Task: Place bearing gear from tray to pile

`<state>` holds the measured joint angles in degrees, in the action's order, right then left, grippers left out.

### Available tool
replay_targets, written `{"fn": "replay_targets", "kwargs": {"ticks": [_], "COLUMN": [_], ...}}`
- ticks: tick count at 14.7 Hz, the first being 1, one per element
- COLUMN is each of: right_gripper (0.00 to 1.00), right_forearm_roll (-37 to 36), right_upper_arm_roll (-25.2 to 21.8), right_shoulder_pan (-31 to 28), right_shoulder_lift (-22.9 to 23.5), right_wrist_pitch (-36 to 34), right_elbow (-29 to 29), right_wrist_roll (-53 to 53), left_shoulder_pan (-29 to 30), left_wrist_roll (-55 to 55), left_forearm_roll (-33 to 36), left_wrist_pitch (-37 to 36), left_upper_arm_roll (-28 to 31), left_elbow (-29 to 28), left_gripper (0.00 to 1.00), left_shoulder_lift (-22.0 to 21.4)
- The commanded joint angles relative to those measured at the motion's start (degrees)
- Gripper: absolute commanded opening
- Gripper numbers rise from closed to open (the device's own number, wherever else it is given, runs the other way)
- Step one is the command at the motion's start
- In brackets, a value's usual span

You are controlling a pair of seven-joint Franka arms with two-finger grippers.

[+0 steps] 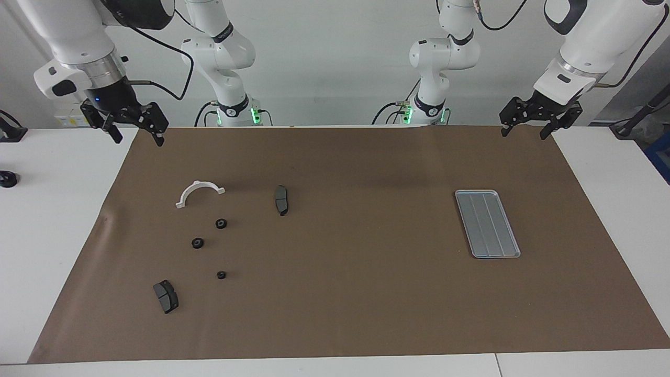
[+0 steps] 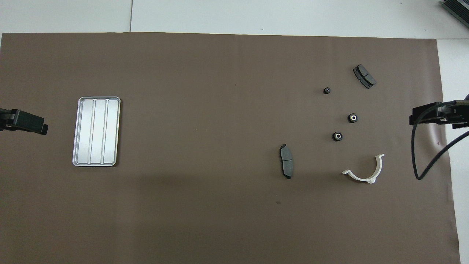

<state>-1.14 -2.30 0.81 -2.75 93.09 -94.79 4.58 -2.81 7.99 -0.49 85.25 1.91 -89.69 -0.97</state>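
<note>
Lying flat, the grooved silver tray (image 1: 487, 223) holds nothing; three black gears (image 1: 221, 223) sit among the pile; left pincer (image 1: 525, 127) and right pincer (image 1: 137, 134) hover spread, empty.

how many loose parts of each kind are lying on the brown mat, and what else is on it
small black round gears: 3
dark grey brake pads: 2
white half-ring bracket: 1
flat silver-grey metal tray, nothing in it: 1
total: 7
</note>
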Motion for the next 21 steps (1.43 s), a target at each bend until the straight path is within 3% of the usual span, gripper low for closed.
{"fn": "replay_targets", "kwargs": {"ticks": [1, 6, 21], "right_gripper": [1.00, 1.00, 1.00], "right_forearm_roll": [1.93, 1.93, 0.97], "right_upper_arm_roll": [-0.07, -1.92, -1.39], "right_shoulder_pan": [1.13, 1.48, 0.78], "right_shoulder_lift": [-1.91, -2.00, -3.14], "right_wrist_pitch": [2.01, 0.35, -4.84], "right_elbow": [-2.41, -0.66, -0.39], "right_wrist_roll": [1.31, 0.61, 0.52], "left_shoulder_pan": [-0.35, 0.00, 0.00], "left_wrist_roll": [-0.08, -0.08, -0.08], "left_forearm_roll": [0.22, 0.23, 0.23], "left_wrist_pitch": [-0.08, -0.08, -0.08], "left_upper_arm_roll": [0.73, 0.73, 0.73], "left_elbow": [-0.67, -0.75, -0.75], "left_gripper": [1.00, 1.00, 1.00], "left_shoulder_lift": [-0.70, -0.70, -0.70]}}
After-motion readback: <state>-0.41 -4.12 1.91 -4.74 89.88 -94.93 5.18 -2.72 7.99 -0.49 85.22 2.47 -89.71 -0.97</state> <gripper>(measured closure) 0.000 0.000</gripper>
